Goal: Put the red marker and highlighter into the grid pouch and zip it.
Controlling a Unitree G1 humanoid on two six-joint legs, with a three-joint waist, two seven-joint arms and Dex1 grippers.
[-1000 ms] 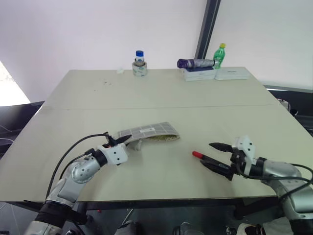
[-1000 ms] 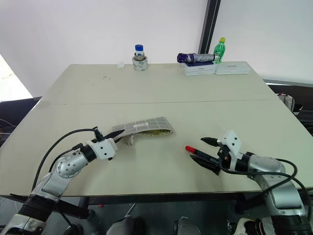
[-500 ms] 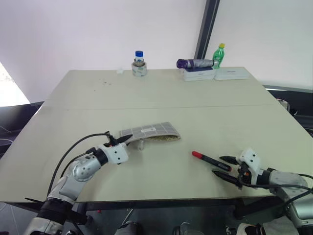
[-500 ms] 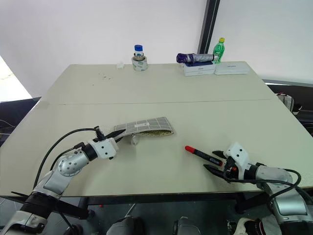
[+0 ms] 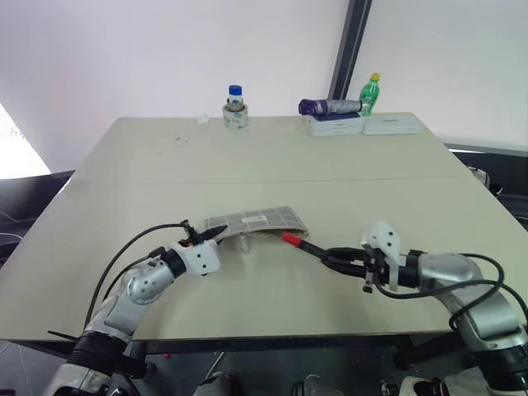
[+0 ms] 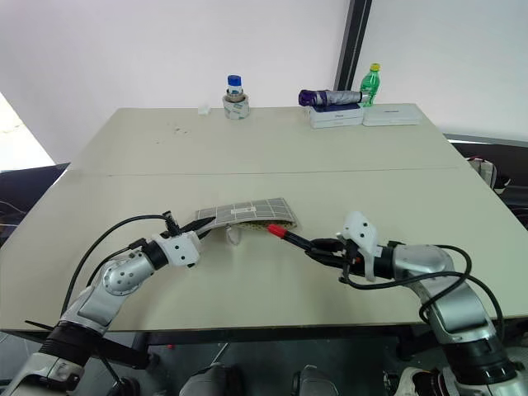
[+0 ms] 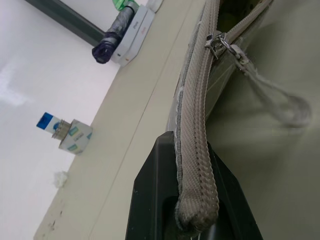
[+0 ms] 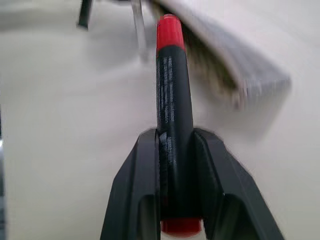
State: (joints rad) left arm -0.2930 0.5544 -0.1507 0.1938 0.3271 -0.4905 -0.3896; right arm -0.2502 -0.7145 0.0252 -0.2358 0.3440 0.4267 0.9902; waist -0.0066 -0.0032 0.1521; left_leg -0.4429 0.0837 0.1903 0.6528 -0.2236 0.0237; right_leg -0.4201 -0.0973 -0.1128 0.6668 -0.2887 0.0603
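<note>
While the left gripper stays out of the marker's path near the front left of the table, its 2 black fingers are pinched tight on the near end of the grid pouch, clamping the zip edge. That pouch lies just left of the table's middle, lifted slightly at the held end, its mouth facing the front with the zip pull and a pale loop hanging at the opening. Just right of the mouth, the red marker is held level above the tabletop, red cap leading and nearly at the pouch's opening. The right gripper clamps its black barrel between both fingers, toward the front right. Nothing lies between cap and pouch mouth. Along the far edge stand a blue-capped jar, then a purple folded umbrella on 2 white boxes, and a green bottle.
</note>
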